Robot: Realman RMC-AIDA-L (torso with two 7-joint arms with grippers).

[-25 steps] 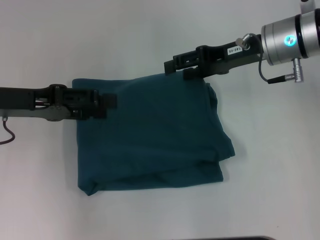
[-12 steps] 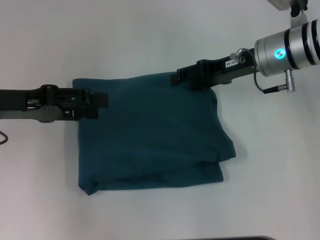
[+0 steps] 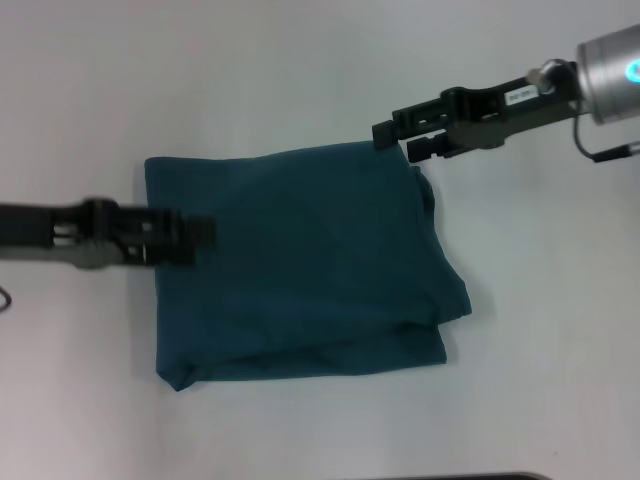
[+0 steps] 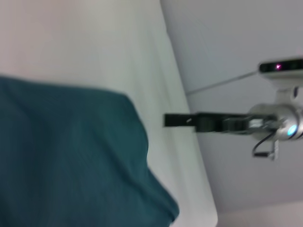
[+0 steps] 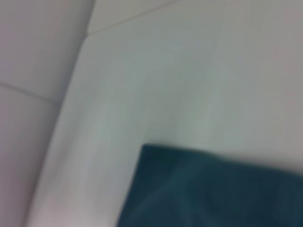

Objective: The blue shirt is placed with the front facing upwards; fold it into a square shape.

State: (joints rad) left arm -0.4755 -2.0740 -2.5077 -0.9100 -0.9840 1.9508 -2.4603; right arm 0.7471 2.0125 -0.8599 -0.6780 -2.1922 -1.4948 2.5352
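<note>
The blue shirt (image 3: 300, 265) lay folded into a rough square in the middle of the white tabletop (image 3: 300, 70), its layered edges showing along the six o'clock side and a stepped corner sticking out toward four o'clock. My left claw (image 3: 205, 232) reached in from nine o'clock, its tip over the shirt's nine o'clock edge; it was blurred, and I could not tell whether its fingers were spread or closed, or whether they touched the cloth. My right claw (image 3: 395, 140) came in from about two o'clock, its tip just off the shirt's one o'clock corner, above the bare tabletop beside the cloth. Its two dark fingers stood wide apart with nothing between them. From my left wrist I saw the shirt (image 4: 71, 156) filling the near side of the tabletop (image 4: 94, 42), with my right claw (image 4: 173, 120) beyond its corner, free of the fabric. From my right wrist only a corner of the shirt (image 5: 208, 189) showed against the tabletop (image 5: 189, 71).
</note>
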